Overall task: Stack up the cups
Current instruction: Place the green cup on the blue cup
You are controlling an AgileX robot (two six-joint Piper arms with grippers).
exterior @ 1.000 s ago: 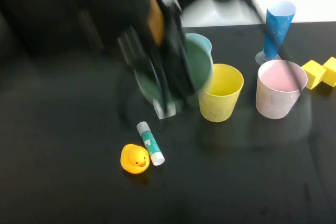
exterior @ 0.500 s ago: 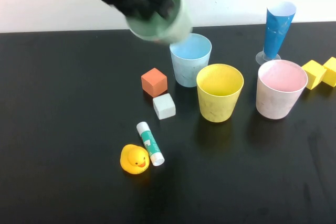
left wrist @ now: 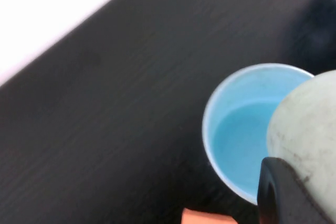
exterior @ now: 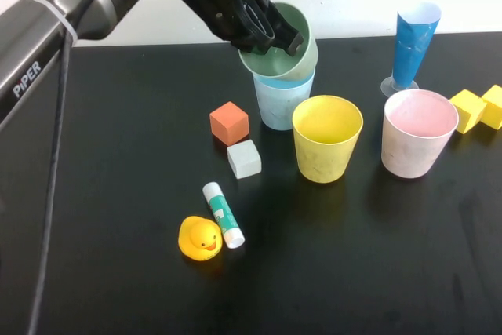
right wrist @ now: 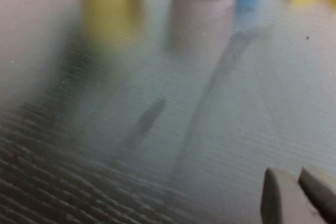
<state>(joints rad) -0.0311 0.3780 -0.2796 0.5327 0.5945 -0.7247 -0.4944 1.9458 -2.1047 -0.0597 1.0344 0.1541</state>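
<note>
Left arm [exterior: 86, 5]: reaches from the table's [exterior: 110, 272] left far corner. Left gripper [exterior: 271, 29]: pinching the pale green cup [exterior: 294, 52] rim, tilted over the light blue cup [exterior: 278, 103] near the far edge. Right gripper [right wrist: 296, 195]: low above the table, fingers nearly together, empty.

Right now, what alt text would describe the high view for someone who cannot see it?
The left hand holds a green cup tilted over a blue cup on a black table; yellow cup and pink cup stand nearby.

Black table [exterior: 118, 256] against white wall [exterior: 345, 5]
</note>
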